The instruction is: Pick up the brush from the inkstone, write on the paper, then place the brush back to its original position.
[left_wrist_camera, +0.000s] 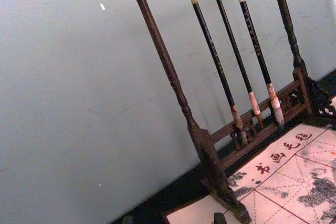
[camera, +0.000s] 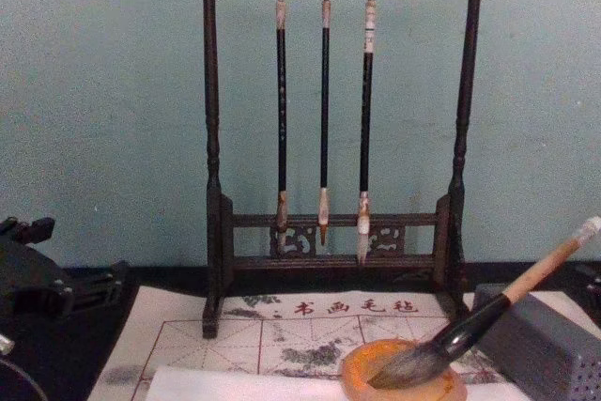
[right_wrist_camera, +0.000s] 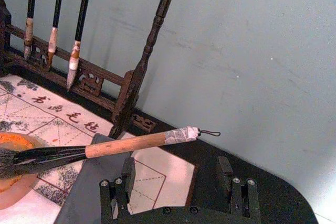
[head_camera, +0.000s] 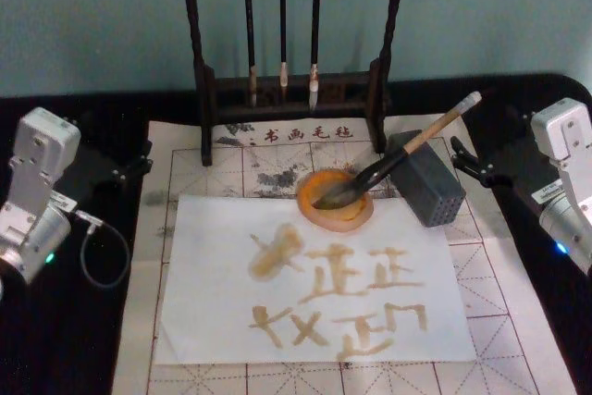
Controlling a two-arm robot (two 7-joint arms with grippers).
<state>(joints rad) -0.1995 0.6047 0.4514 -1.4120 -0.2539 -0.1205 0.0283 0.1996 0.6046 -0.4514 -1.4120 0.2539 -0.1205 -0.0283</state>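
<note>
— Two arms: which takes the brush?
— Right gripper, jaws spread: bristles sit in the inkstone, handle slanting over the grey block toward it. Left gripper sits well apart.

Smooth tan wood, a glossy black ferrule and coarse bristle make up the brush. The orange inkstone has a glazed sheen, and the white paper is matt. The printed mat looks like felt, the grey block matt and perforated, the rack dark polished wood.
</note>
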